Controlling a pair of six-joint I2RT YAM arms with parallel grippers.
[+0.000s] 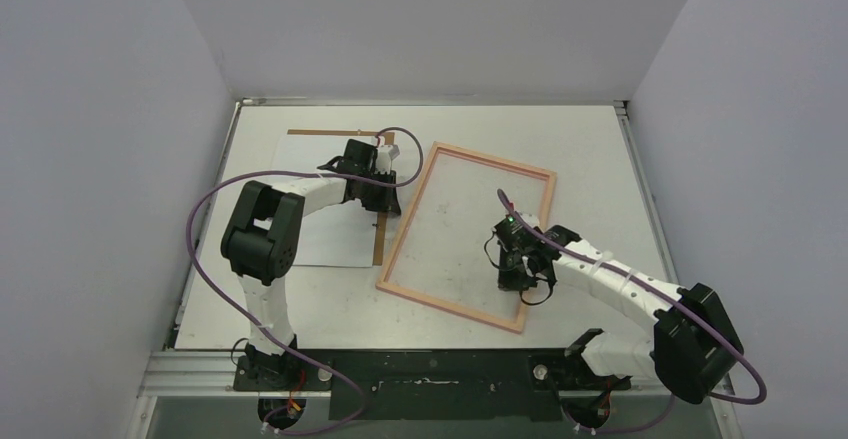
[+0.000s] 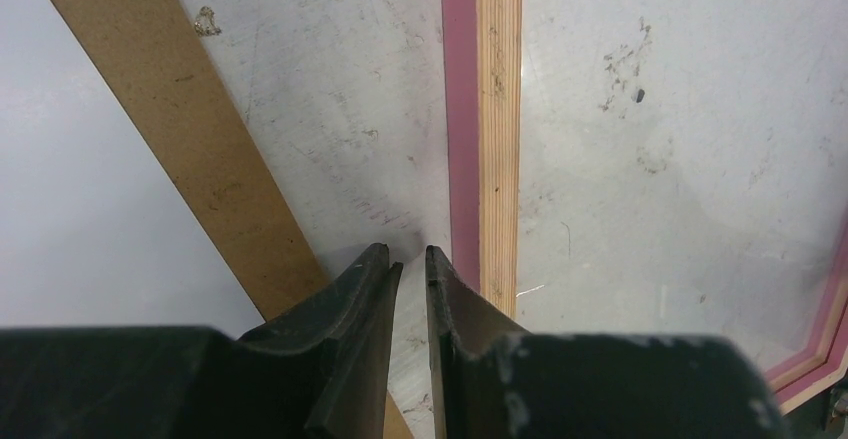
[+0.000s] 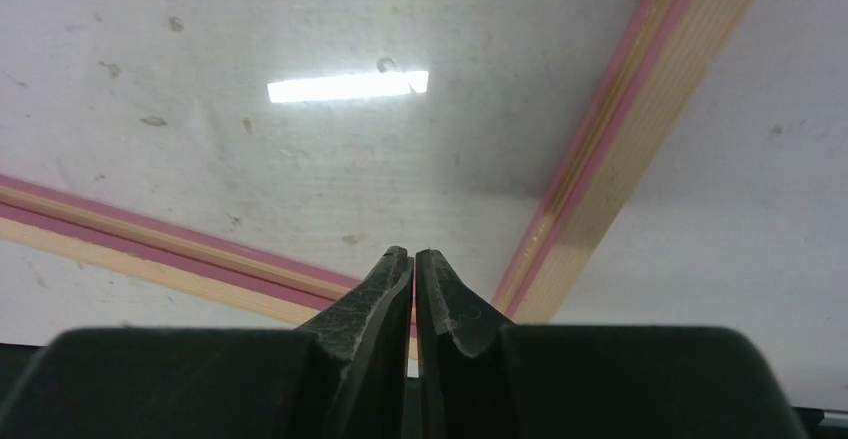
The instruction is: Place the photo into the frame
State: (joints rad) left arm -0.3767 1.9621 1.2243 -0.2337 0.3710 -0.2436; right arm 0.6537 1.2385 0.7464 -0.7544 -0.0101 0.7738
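**Observer:** The frame (image 1: 496,158) lay flat and skewed mid-table (image 1: 600,159). The scuffed tabletop showed through its pane, so nothing was loaded in it.

**Recorder:** And the photo?

**Observer:** The photo (image 1: 340,241) was left of the frame and well outside it, white side up. It sat on the brown backing panel (image 1: 379,244), which showed as a strip along the far and right edges. With the blank face up, the picture side was likely facing down. That probably suited sliding the sheet straight onto the pane.

**Recorder:** Left arm?

**Observer:** The left gripper (image 2: 407,259) hung over bare table between the panel's edge and the frame's near rail. Its jaws were drawn to a narrow slit with nothing between them. It was probably set that narrow to get at a thin paper edge. It had no hold on the sheet.

**Recorder:** Right arm?

**Observer:** The right gripper (image 3: 413,257) was inside the frame near a corner where two rails met. Its fingertips were pressed together and empty. The closed tips looked meant for pinning or nudging the frame, not picking anything up. Whether they touched the pane could not be told.

**Recorder:** Progress?

**Observer:** Early, by that layout. The sheet had not yet been lifted.
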